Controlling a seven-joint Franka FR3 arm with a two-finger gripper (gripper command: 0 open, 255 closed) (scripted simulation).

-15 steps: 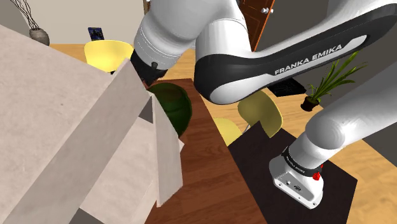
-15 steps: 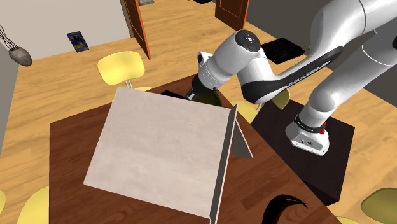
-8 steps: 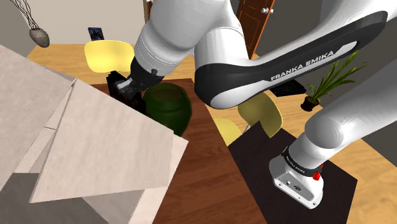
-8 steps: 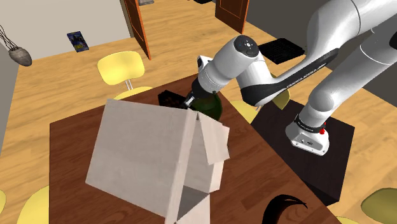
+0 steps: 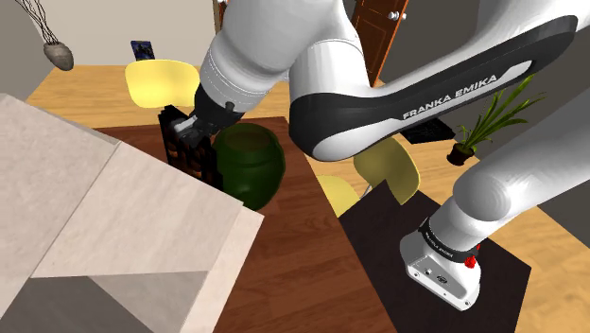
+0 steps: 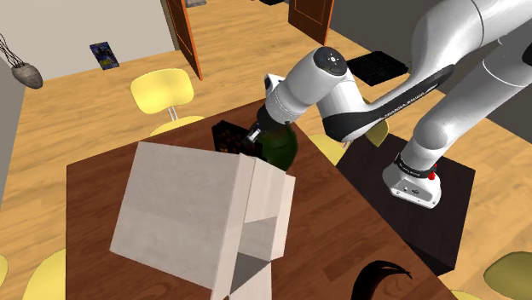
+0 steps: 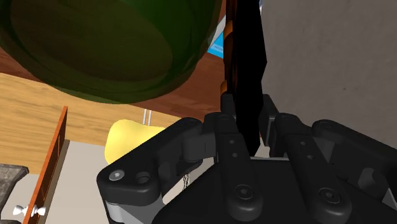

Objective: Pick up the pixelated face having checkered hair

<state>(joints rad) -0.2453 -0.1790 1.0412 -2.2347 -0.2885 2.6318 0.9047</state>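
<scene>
**A:** What is to be seen of the room, going from the shoulder view's left?

**B:** A grey vase (image 5: 57, 52) with twigs is seen at the far left. A small blue picture (image 5: 143, 47) is propped at the foot of the pale wall. A yellow chair (image 5: 159, 80) is set on the wooden floor (image 5: 558, 255), behind a dark brown table (image 5: 312, 255). Further right a brown door (image 5: 383, 28) and a potted plant (image 5: 484, 118) are found, and the black stand (image 5: 378, 236) is at the lower right.

**A:** And what is on the table?

**B:** Its left part is covered by a big pale box (image 5: 113, 218). Just right of the box the pixelated face (image 5: 176, 147), a thin dark slab flecked with orange, is held upright. A round dark green pot (image 5: 251, 161) is stood just beside the slab.

**A:** How is the gripper placed?

**B:** In the wrist view the gripper (image 7: 248, 124) is clamped on the slab's edge, with a finger (image 7: 224, 121) pressed to each face. Whether the slab is raised clear of the table cannot be told.

**A:** What is changed from half a second ago?

**B:** The whole box has been tipped and shifted, its flaps still sticking out at angles, so more of the slab is uncovered. The white arm (image 5: 284, 57) and the pot have hardly been shifted.
</scene>
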